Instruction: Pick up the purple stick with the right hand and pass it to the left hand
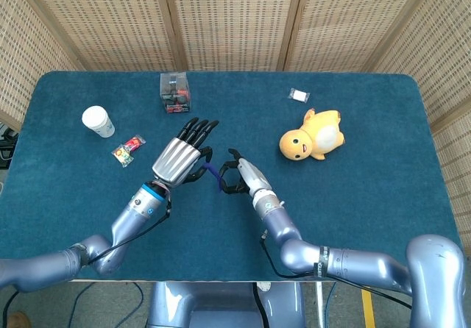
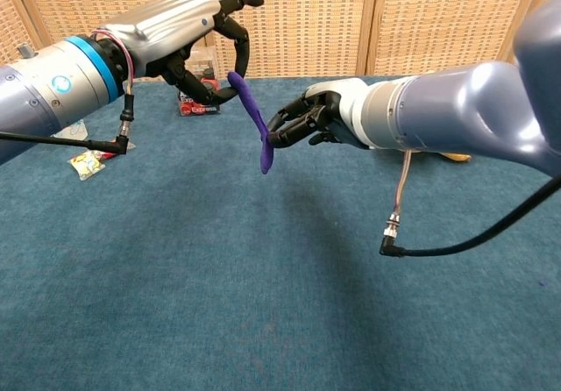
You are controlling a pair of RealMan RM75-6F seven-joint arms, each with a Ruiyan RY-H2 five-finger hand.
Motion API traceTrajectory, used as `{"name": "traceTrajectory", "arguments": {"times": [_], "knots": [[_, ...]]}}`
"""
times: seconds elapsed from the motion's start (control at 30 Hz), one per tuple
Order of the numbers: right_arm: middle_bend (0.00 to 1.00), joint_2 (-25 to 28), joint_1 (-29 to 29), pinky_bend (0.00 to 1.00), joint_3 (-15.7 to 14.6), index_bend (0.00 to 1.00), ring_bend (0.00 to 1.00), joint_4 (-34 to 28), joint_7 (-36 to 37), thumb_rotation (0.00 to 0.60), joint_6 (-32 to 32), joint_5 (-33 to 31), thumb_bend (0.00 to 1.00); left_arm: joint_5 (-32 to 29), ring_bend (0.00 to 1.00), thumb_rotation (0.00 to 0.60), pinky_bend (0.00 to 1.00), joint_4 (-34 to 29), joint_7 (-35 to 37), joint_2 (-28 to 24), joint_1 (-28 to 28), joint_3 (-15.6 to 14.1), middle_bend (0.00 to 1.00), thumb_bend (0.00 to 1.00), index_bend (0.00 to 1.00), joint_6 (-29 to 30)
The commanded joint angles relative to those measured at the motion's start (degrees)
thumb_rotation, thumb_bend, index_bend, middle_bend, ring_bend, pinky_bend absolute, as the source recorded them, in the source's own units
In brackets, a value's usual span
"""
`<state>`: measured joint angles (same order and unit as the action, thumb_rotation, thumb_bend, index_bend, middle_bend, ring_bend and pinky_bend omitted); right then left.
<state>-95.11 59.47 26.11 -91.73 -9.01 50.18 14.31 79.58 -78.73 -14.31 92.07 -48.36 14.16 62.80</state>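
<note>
Chest view: one purple stick [image 2: 255, 117], two hands.

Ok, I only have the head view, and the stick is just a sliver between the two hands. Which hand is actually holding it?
Observer: In the chest view the right hand pinches the purple stick near its lower end.
Operator: And the left hand?
Observer: The left hand has its fingers curled over the stick's upper end. I cannot tell whether they grip it.
Operator: How is the stick lying?
Observer: Steeply tilted and clear of the table, upper end toward the left hand.
</note>
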Motion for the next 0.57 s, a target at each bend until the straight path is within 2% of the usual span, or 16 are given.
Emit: {"name": "traceTrajectory", "arguments": {"times": [0.03, 0.23, 0.57], "knots": [[0.05, 0.5, -0.3, 0.00, -0.5, 0.74, 0.00, -0.6, 0.0, 0.600, -0.1, 0.5, 0.65, -0.3, 0.00, 0.600, 0.00, 0.0, 0.2, -0.3, 0.0, 0.3, 0.00, 0.52, 0.72, 0.3], [0.05, 1.6, -0.8, 0.00, -1.6, 0.74, 0.00, -1.6, -0.3, 0.600, -0.3, 1.3, 0.65, -1.3, 0.00, 0.600, 0.00, -0.1, 1.8, -1.5, 0.4, 1.8, 0.00, 0.52, 0.72, 1.6], [0.05, 3.2, -1.9, 0.00, -2.5, 0.74, 0.00, -2.2, 0.7, 0.600, -0.6, 1.7, 0.65, -5.3, 0.00, 0.600, 0.00, 1.1, 7.4, -6.8, 2.9, 6.2, 0.00, 0.52, 0.72, 4.4]]}}
